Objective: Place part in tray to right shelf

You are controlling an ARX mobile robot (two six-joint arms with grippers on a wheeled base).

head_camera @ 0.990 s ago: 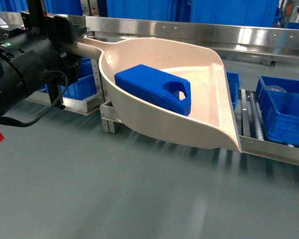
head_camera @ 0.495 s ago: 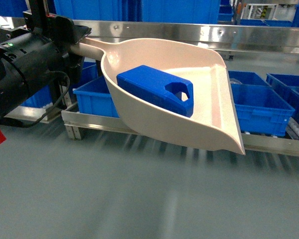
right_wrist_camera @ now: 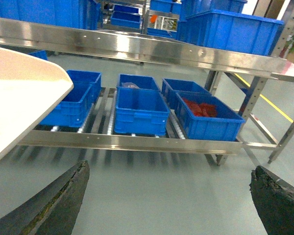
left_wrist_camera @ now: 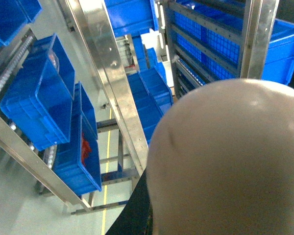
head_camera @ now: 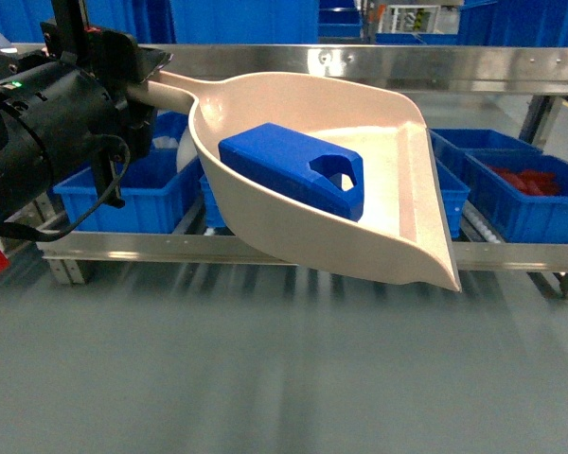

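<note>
The beige tray [head_camera: 398,203] hangs in the air in the middle of the head view, its lip pointing right and slightly down. The blue part [head_camera: 289,168] lies inside it, handle hole toward the lip. My left gripper [head_camera: 140,90] is shut on the tray's handle at upper left. In the left wrist view the tray's [left_wrist_camera: 230,161] underside fills the lower right and hides the jaws. The right shelf [head_camera: 265,248] stands behind the tray, with its steel front rail and rollers. My right gripper [right_wrist_camera: 169,169] is open above bare floor, holding nothing; the tray's rim [right_wrist_camera: 24,95] shows at left.
Blue crates [head_camera: 123,184] sit on the shelf's rollers, and one at the right [head_camera: 530,189] holds red pieces. A steel upper rail [head_camera: 435,68] runs across behind the tray. In the right wrist view several crates [right_wrist_camera: 139,110] line the shelf above grey floor [right_wrist_camera: 161,196].
The shelf and its crates have slid leftward in the head view, and more of its right end shows. The tray, part and left gripper keep their places in the view.
</note>
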